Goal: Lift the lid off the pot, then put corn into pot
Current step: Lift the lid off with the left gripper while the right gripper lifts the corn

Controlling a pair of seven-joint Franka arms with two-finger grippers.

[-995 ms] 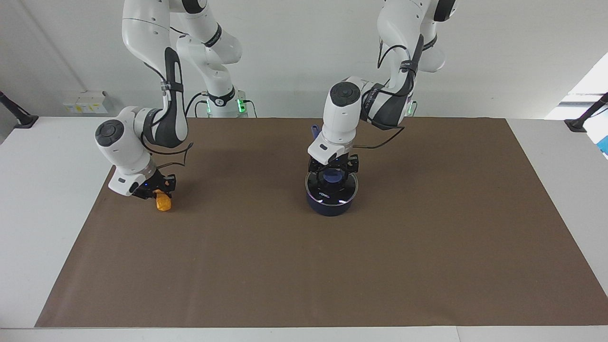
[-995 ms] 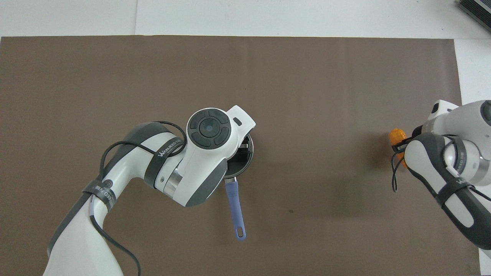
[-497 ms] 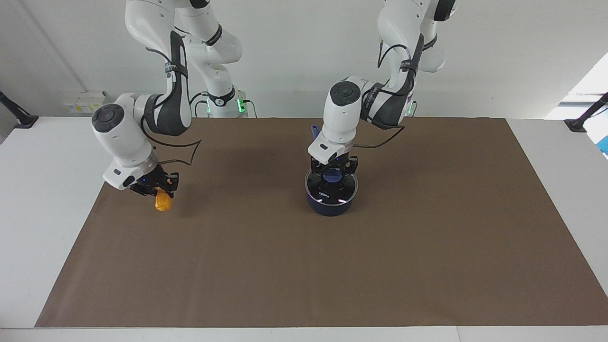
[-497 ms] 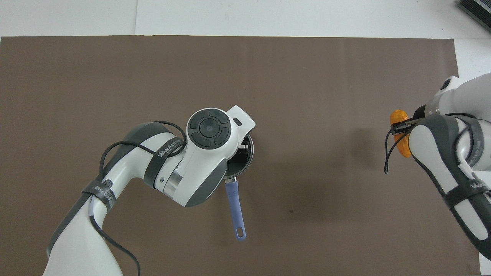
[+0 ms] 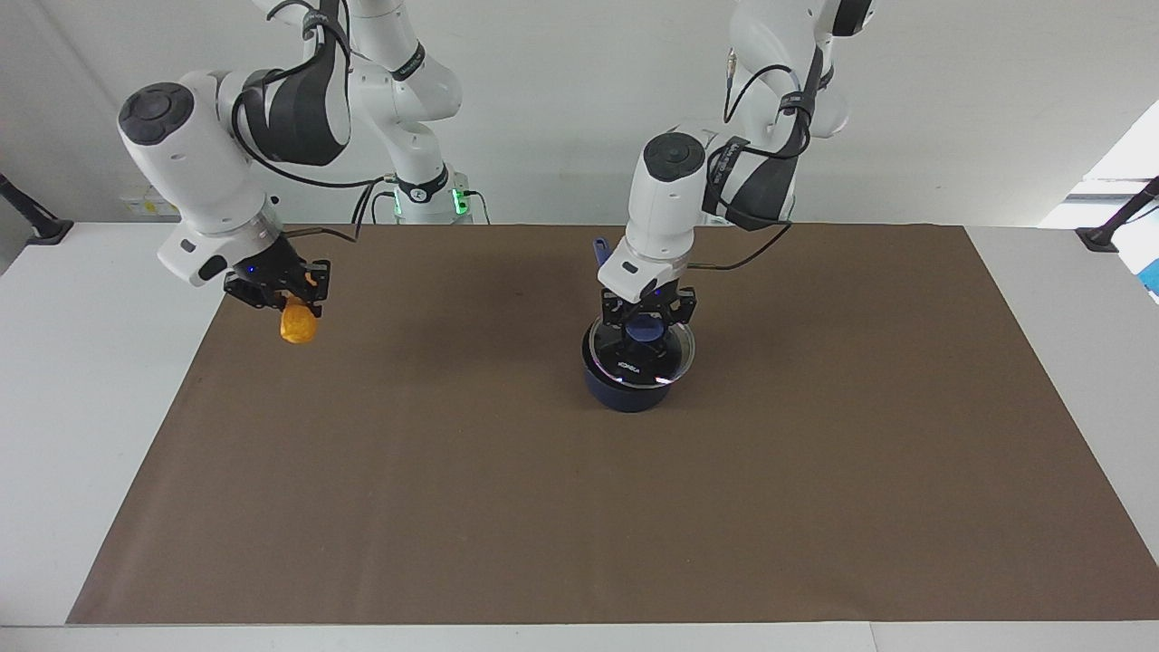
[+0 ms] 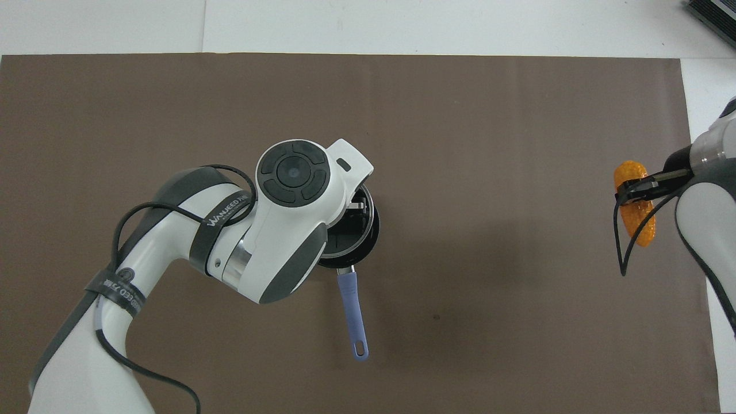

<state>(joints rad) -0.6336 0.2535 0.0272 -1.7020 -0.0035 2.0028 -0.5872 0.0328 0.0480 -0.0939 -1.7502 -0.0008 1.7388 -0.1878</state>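
Observation:
The dark blue pot (image 5: 625, 389) stands mid-mat; its long blue handle (image 6: 352, 310) points toward the robots. My left gripper (image 5: 645, 328) is shut on the blue knob of the glass lid (image 5: 641, 355) and holds the lid tilted just above the pot's rim. In the overhead view my left hand covers most of the lid, and only the pot's rim (image 6: 372, 230) shows. My right gripper (image 5: 292, 303) is shut on the orange-yellow corn (image 5: 297, 328) and holds it in the air over the mat's edge at the right arm's end. The corn also shows in the overhead view (image 6: 633, 202).
The brown mat (image 5: 579, 507) covers most of the white table (image 5: 72, 380). A small dark speck (image 6: 436, 316) lies on the mat beside the pot's handle.
My right gripper has lifted the corn off the mat and well up. My left gripper has raised the lid off the pot's rim and tilted it.

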